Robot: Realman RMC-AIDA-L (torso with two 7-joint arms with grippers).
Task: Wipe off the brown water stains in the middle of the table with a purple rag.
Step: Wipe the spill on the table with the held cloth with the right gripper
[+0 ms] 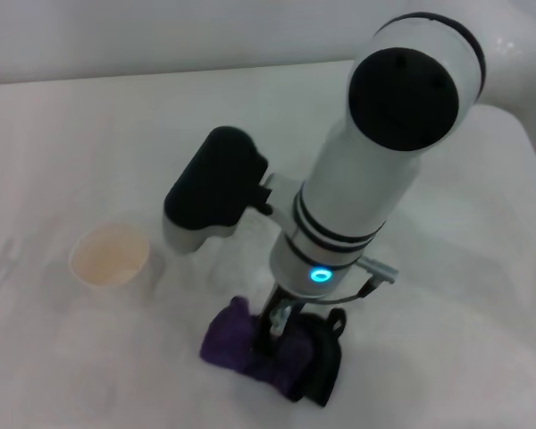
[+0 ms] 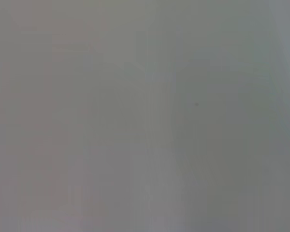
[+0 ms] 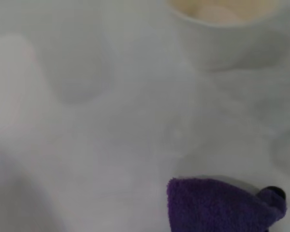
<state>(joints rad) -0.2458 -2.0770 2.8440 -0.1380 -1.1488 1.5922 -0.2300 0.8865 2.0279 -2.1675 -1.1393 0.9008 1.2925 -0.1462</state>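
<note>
The purple rag lies bunched on the white table near its front edge, with its black edge to the right. My right gripper comes straight down into the middle of the rag and is shut on it. In the right wrist view a corner of the purple rag shows on the table. The brown water stains are hidden or out of view. My left gripper shows in no view; the left wrist view is a blank grey field.
A cream-white paper cup stands left of the rag and appears again as the cup in the right wrist view. My right arm and its dark wrist housing hang over the table's middle.
</note>
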